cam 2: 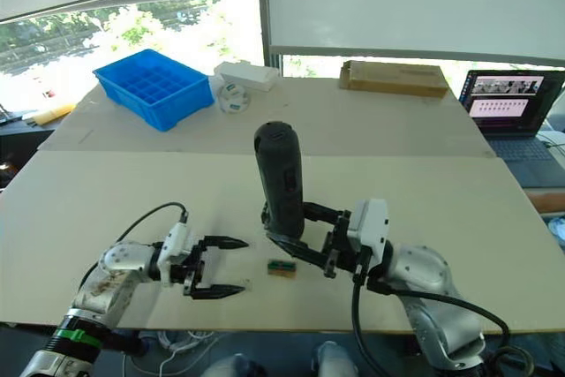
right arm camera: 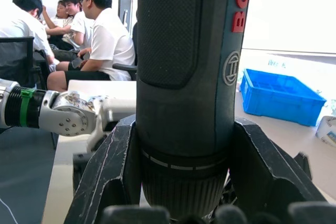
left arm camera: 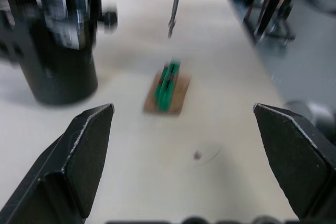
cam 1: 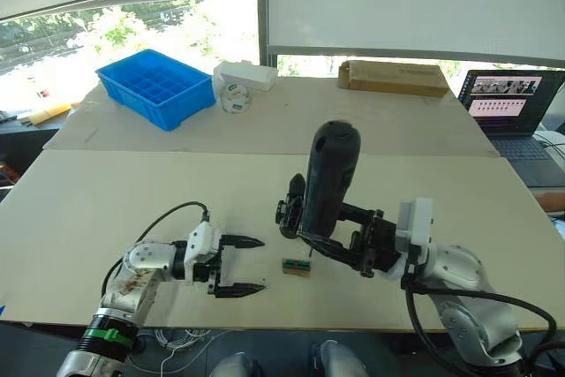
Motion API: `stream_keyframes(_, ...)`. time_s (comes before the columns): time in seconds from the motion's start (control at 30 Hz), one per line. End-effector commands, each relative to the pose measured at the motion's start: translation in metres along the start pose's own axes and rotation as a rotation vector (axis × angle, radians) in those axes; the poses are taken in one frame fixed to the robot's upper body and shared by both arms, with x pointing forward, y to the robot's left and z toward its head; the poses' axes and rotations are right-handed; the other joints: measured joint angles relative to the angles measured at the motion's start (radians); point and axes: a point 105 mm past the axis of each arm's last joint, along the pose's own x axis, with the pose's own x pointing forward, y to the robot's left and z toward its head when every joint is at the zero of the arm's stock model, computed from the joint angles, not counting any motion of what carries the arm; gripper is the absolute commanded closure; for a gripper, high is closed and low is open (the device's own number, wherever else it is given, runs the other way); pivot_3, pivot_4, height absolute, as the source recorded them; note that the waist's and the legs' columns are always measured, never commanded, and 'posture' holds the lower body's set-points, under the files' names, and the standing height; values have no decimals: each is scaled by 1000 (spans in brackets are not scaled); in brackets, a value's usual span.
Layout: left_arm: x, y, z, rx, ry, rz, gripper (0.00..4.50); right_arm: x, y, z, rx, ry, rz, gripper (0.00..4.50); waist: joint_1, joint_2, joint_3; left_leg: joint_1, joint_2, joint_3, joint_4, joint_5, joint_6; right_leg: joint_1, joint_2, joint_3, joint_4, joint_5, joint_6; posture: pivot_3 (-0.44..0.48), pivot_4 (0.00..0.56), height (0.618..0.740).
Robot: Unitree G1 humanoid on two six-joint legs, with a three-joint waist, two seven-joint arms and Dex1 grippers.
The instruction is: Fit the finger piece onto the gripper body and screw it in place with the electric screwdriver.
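Your right gripper [cam 2: 300, 240] clamped the thick black cylindrical electric screwdriver [cam 2: 280, 178] upright over the table's near middle. Its thin metal bit [left arm camera: 176, 1] hung above the small green-brown block [cam 1: 297, 267]. The black round-based gripper body [left arm camera: 58, 35] stood just beside it. Your left gripper [cam 1: 243, 266] was moving, wide apart, empty, nearer and left.

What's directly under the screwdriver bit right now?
Bare table beneath the electric screwdriver bit, with the green-brown block nearby. The gripper body stands beside it, partly hidden in head views.
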Motion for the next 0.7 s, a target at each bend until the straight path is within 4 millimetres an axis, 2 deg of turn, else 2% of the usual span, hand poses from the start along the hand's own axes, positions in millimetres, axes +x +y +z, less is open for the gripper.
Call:
stream_keyframes(0.03, -9, 2, 29, 34, -73, -6, 0, 1, -2, 35, -70, -84, 1, 2589, 1, 0, 0, 0, 0, 0, 0, 0, 0, 0, 0, 0, 0, 0, 0, 0, 150, 740)
stream_keyframes(0.23, -16, 9, 56, 72, -81, -3, 0, -3, -14, 61, -89, -93, -13, 2589, 2, 0, 0, 0, 0, 0, 0, 0, 0, 0, 1, 0, 0, 0, 0, 0, 150, 740)
stream_keyframes(0.3, -17, 12, 61, 76, -94, 10, 0, -4, -16, 64, -95, -88, -10, 2589, 3, 0, 0, -1, 0, 0, 0, 0, 0, 0, 1, 0, 0, 0, 0, 0, 150, 740)
stream_keyframes(0.43, -20, 29, 80, 74, -157, 79, 0, -4, -29, 75, -126, -90, -20, 2589, 2, -1, 1, -1, 0, -1, 0, 0, 0, 0, 1, 0, -1, 0, 0, 0, 150, 740)
stream_keyframes(0.7, -11, 42, 83, 28, -182, 148, 0, 8, -53, 80, -127, -107, -66, 2589, -1, -1, 1, 0, -1, 1, 0, 0, 0, 0, 2, -1, 0, 0, 0, 0, 150, 740)
